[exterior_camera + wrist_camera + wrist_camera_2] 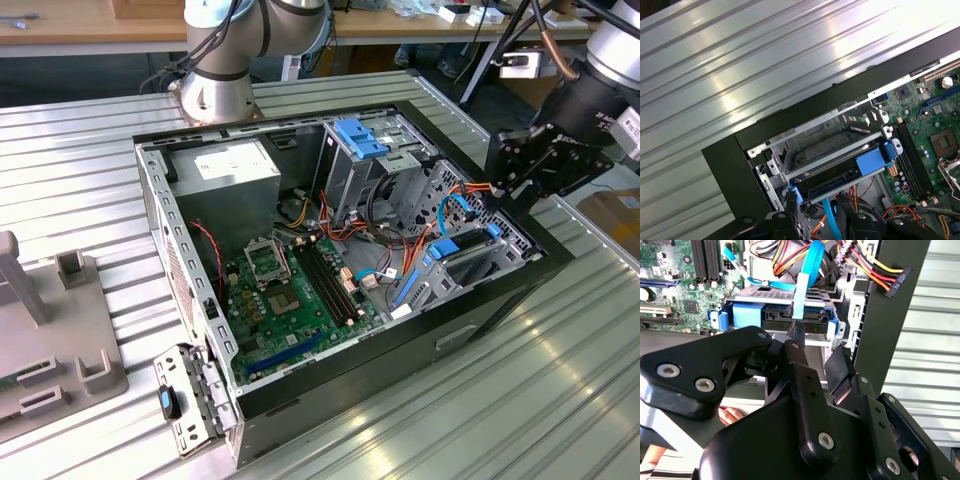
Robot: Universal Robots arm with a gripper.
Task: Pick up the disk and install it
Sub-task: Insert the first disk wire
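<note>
1 gripper (817, 347): spread, empty, over your case (420, 340) corner. 1 disk (780, 316): apparently seated inside; next move needs clearance from cables (812, 265).

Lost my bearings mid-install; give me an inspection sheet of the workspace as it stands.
Surface: ribbed metal table, carrying the open computer case.
Job's things: disk lies in the case's corner drive bay, blue rails showing.
Clutter: grey fixture blocks at the exterior view's left; metal bracket against the case.
Grippers: gripper open, empty, near the disk.
Cables: blue data cables and coloured wires loose beside the bay.
Surroundings: robot arm base beyond the case; wooden bench.
</note>
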